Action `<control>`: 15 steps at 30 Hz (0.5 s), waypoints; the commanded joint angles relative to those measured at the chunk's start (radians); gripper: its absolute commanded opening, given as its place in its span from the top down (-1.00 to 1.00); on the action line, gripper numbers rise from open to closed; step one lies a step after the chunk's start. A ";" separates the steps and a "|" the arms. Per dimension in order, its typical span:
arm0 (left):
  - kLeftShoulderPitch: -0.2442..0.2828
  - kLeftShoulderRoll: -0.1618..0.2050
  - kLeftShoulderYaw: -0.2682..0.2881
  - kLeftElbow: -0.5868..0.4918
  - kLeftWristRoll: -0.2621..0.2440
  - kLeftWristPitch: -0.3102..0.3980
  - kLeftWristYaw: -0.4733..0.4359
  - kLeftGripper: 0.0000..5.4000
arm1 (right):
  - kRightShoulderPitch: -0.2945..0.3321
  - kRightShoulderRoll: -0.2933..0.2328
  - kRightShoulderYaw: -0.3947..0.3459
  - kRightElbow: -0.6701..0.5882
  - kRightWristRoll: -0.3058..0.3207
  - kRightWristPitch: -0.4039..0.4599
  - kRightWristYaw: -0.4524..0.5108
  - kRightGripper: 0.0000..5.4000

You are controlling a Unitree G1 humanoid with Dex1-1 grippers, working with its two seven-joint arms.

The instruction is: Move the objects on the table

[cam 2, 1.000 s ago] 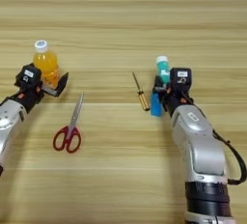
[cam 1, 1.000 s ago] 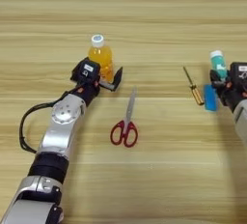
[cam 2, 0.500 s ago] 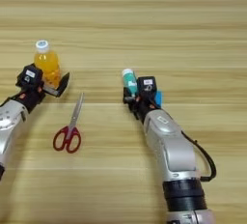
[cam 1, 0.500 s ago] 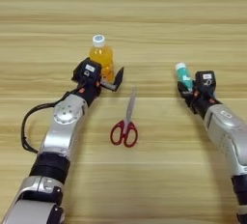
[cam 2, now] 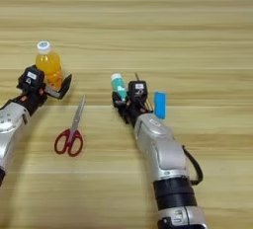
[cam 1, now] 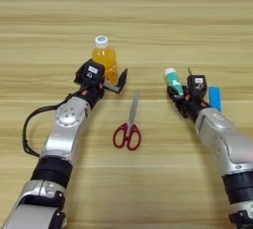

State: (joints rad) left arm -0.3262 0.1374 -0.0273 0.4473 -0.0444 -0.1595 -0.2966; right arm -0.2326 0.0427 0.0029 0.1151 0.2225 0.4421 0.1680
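Shifting glue stick point(cam 1: 172, 80) — right gripper point(cam 1: 179, 95) fingers clamped on it, held at a tilt
Left gripper point(cam 1: 114, 82) fingers spread beside juice bottle point(cam 1: 104, 59), holding nothing — next probably set the stick down, release

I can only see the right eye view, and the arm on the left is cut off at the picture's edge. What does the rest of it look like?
Observer: In the left eye view the left arm shows whole, from the bottom-left corner up to the left gripper by the bottle.
Operator: On my side the right gripper grips the glue stick, and a wire hangs by that arm. Does the left arm have one too?
Observer: Yes. A black cable loops out on its outer side, from the silver forearm down towards the elbow.
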 commanded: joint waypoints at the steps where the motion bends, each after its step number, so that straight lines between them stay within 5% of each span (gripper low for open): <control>1: 0.007 0.001 -0.009 -0.010 0.012 0.013 0.001 -1.00 | -0.024 0.022 -0.011 0.022 0.026 0.017 0.003 0.38; 15: 0.007 0.003 -0.008 -0.009 0.011 0.012 0.001 -1.00 | -0.025 0.031 0.014 0.061 0.015 0.014 0.022 0.38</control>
State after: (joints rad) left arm -0.3260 0.1376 -0.0289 0.4473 -0.0445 -0.1595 -0.2961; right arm -0.2405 0.0699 0.0078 0.1709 0.2381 0.4502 0.1834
